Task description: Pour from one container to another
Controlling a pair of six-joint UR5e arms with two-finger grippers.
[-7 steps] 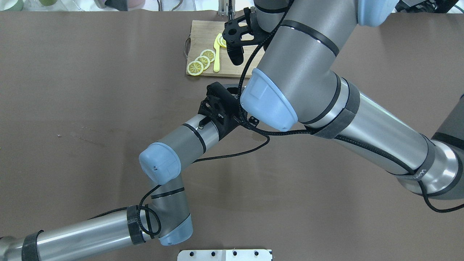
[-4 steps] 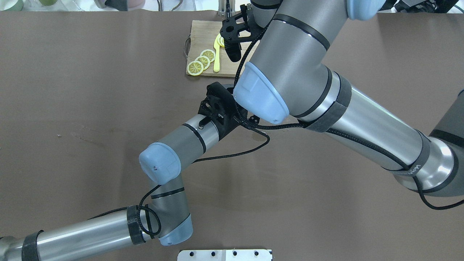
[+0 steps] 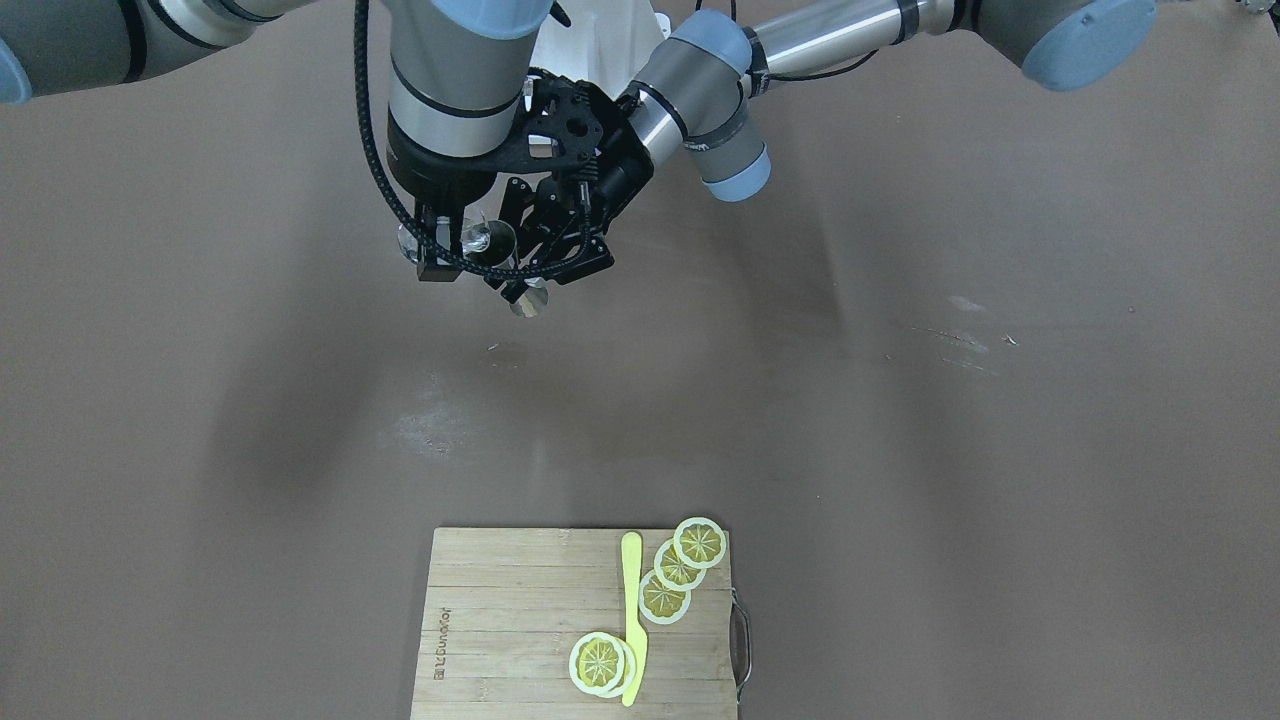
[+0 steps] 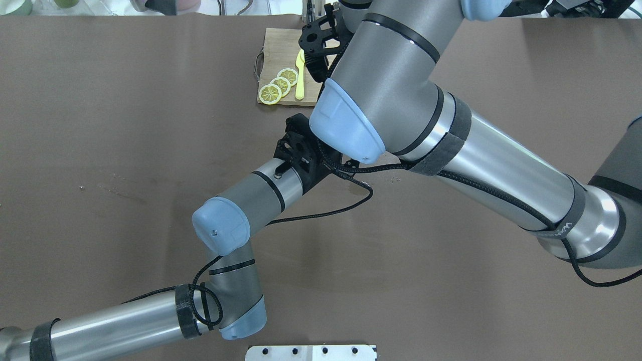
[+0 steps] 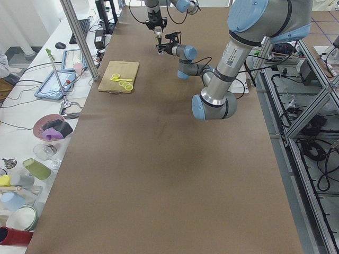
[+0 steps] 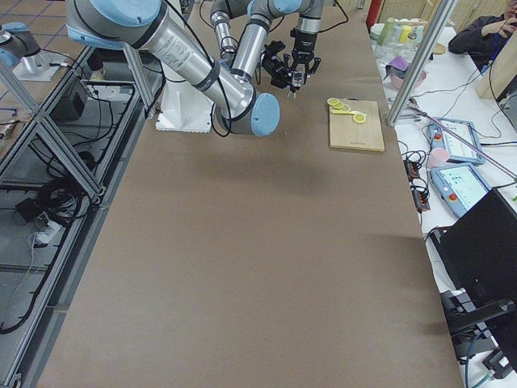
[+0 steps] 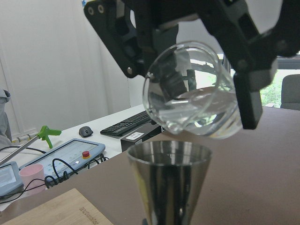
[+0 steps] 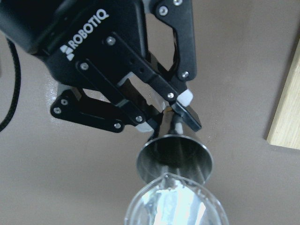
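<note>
The right end effector (image 7: 206, 86), clamped on the tilted glass beaker (image 7: 183, 117), holds its lip directly over the steel measuring cup (image 8: 174, 152), which the left end effector (image 8: 169, 117) grips by the stem above the bench (image 3: 900, 400), so the pour should land inside.

Overhead: right arm (image 4: 391, 85) covers metal cup (image 7: 169, 183), glass beaker (image 7: 187, 110), the fingertips of left gripper (image 8: 171, 119) and right gripper (image 7: 200, 89), and part of cutting board (image 4: 278, 55). Left wrist: metal cup base cut off at lower edge. Right wrist: glass beaker body cut off at lower edge. Front view: cutting board's near end out of frame. Side views: both containers too small to resolve.
</note>
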